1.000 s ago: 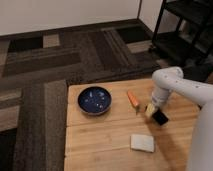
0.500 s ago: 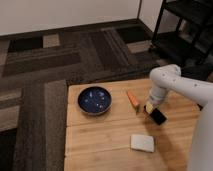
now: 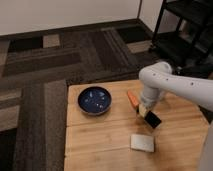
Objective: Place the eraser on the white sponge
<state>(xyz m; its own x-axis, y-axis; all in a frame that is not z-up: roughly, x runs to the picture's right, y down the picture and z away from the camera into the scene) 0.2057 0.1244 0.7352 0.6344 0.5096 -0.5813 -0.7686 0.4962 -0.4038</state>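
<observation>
One black slab sits tilted right of centre, part of the gripper (image 3: 145, 112), apart from the one white sponge (image 3: 142, 143) lower on the counter (image 3: 100, 140). One blue bowl (image 3: 95, 99) and one orange stick (image 3: 132, 98) lie nearby.

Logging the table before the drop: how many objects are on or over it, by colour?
Blue: 1, round blue bowl
Orange: 1, orange stick-shaped object
Black: 0, the flat black rectangle is part of the gripper
White: 1, white rectangular sponge
Total: 3
</observation>
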